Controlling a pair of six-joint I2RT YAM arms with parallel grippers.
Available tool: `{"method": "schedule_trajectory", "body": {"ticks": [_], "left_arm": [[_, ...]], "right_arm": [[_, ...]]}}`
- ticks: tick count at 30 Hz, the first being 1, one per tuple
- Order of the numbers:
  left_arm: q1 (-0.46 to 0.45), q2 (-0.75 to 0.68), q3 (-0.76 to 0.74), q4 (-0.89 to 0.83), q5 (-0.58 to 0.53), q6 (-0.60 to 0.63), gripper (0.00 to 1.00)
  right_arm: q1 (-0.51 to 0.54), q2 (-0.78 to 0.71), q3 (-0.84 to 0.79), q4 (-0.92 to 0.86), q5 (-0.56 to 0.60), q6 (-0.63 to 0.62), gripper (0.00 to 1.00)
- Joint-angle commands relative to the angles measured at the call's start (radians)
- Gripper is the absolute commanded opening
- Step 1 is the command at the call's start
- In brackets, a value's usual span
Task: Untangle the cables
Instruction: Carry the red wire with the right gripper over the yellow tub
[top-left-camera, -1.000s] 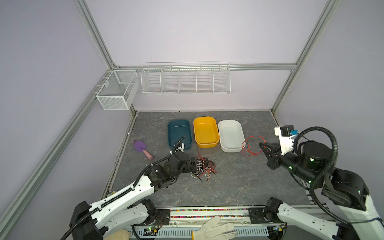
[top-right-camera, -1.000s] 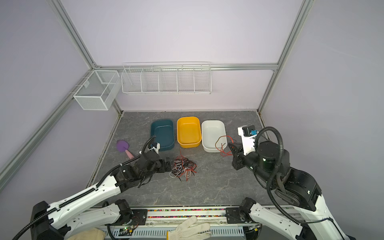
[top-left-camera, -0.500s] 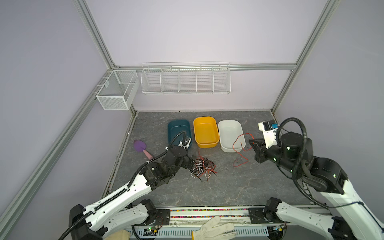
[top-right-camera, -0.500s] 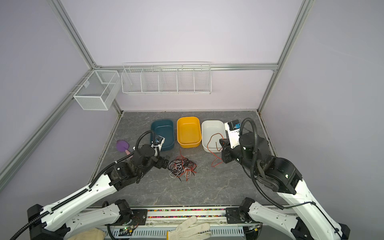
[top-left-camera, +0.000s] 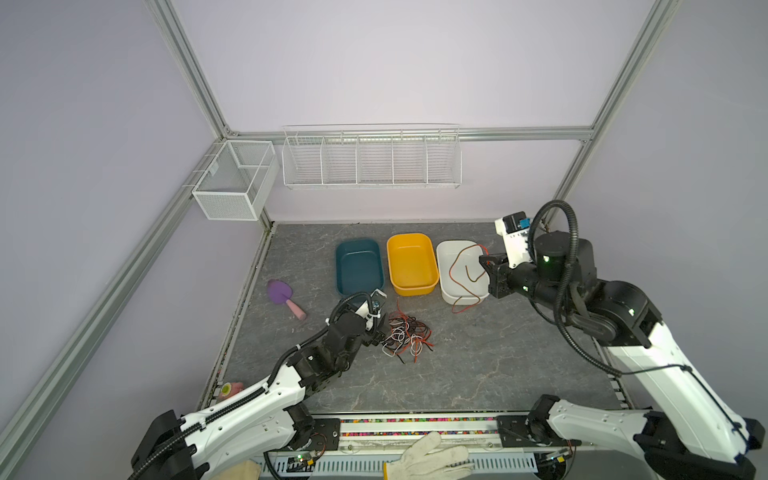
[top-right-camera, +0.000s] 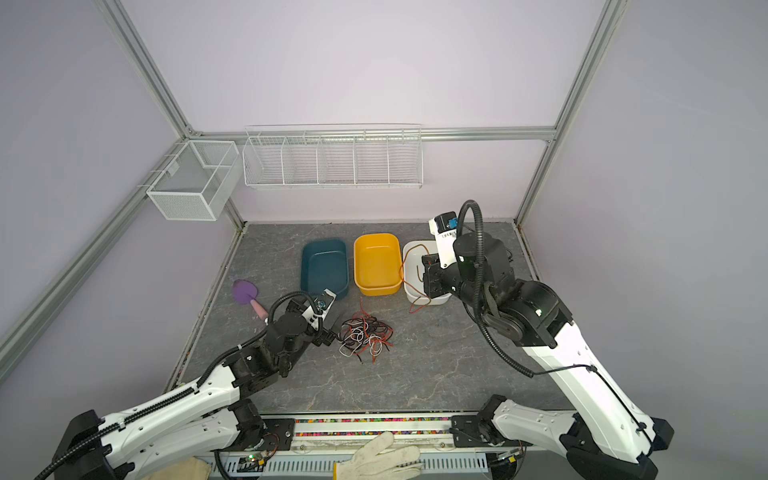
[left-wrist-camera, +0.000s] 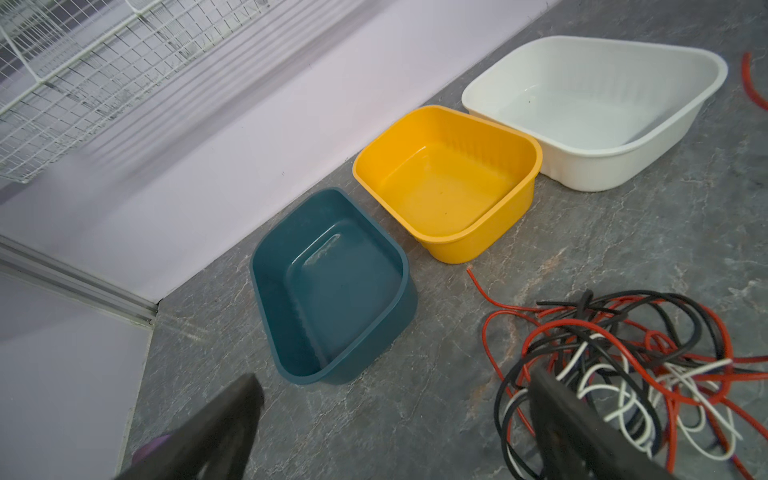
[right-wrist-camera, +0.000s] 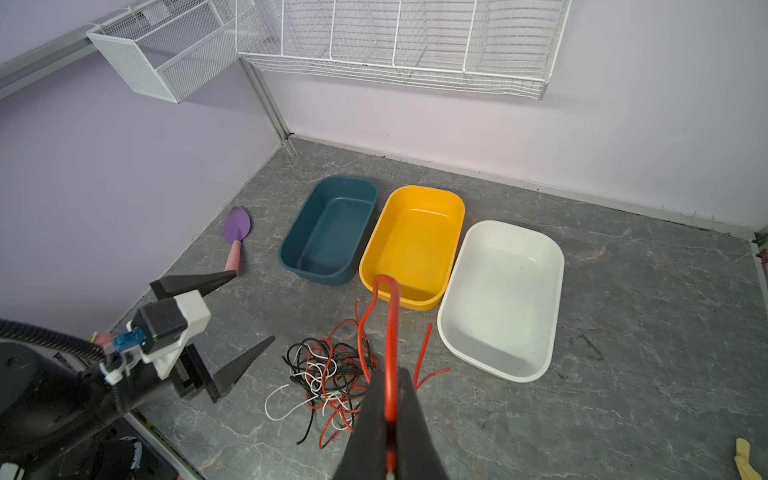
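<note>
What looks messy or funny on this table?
The red, black and white cables lie in a knotted heap in front of the yellow bin. One red cable dangles from the right gripper, jaws shut, near the white bin. A purple scoop lies alone, off to the side.

Cables (right-wrist-camera: 328, 370) red, black, white; teal tub (right-wrist-camera: 328, 232), yellow tub (right-wrist-camera: 415, 241), white tub (right-wrist-camera: 503, 299).
</note>
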Motion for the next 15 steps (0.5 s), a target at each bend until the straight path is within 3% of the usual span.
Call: {"method": "schedule_trajectory", "body": {"ticks": [1,11,15], "left_arm": [[0.005,-0.062,-0.008,0.085,-0.020,0.047,0.99],[0.005,-0.102,0.027,0.063,-0.126,0.044,0.99],[0.005,-0.109,0.036,0.039,-0.109,0.024,0.99]], "right_arm": [[-0.023,0.050,0.046,0.048,-0.060,0.008,0.06],[-0.072,0.290,0.238,0.070,-0.139,0.006,0.06],[-0.082,0.409,0.340,0.058,-0.130,-0.006,0.06]]}}
